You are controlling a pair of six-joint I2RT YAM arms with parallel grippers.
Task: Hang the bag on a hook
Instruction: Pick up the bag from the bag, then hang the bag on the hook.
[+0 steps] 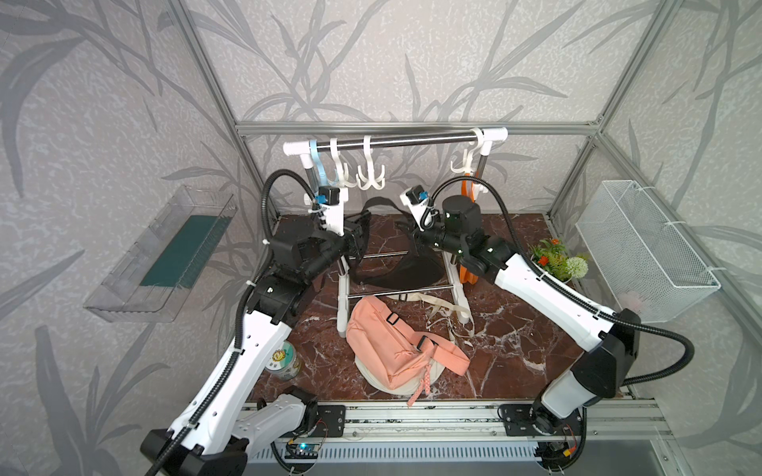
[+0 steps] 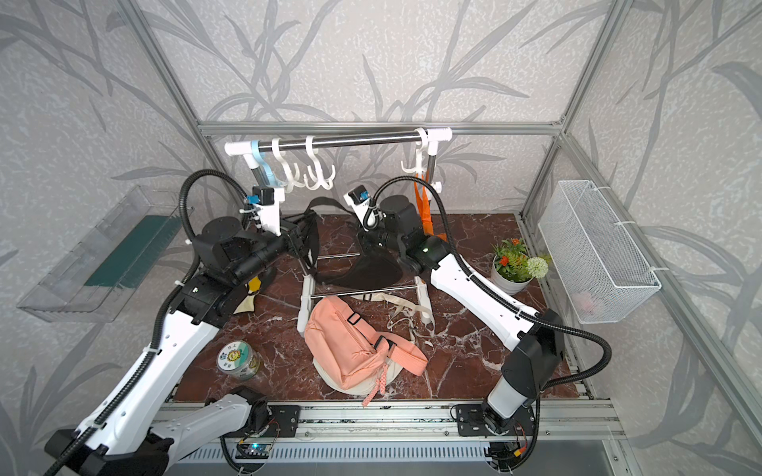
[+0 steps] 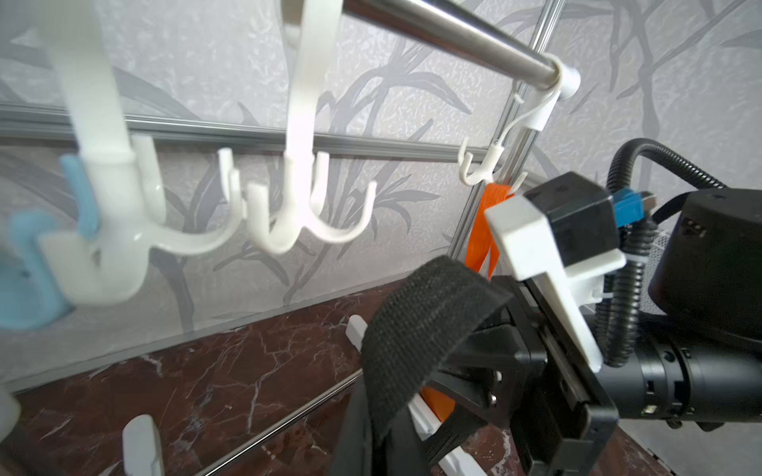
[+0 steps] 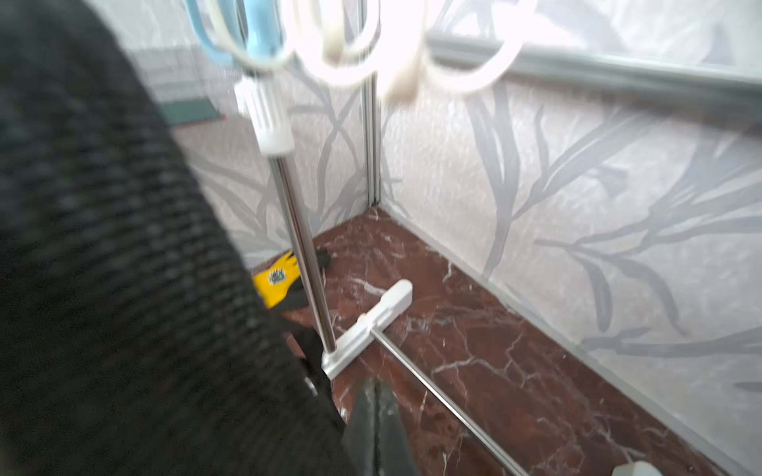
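While the left jaws are closed tight on one end of the black strap (image 1: pixel 376 199), the right jaws are pressed together too. In the right wrist view their two dark fingers (image 4: pixel 359 437) meet with no gap. The webbing passes just beside them, so I cannot tell whether any of it is pinched there or merely draped over them.

Between the two arms the strap rises in a loop. The black bag (image 1: pixel 398 268) it belongs to hangs below, over the lower bars of the rack rather than flat on the desk (image 1: pixel 515 342). Both top views show the crest of the loop near and below the middle white hook (image 3: pixel 299 136), but apart from it; no prong is through the loop. The rail (image 1: pixel 412 139) above also carries a blue hook (image 1: pixel 314 158) and further white ones. At the end nearest the right arm, one hook already bears an orange strap (image 1: pixel 468 187).

As I judge it, the picking-up and lifting are done and the bag is held up before the hooks. What is left is the hanging itself: raising the loop over a prong, lowering it until the hook takes the weight, then letting go. A pink bag (image 1: pixel 387 346) lies on the desk nearer the arms' bases, with neither arm near it.
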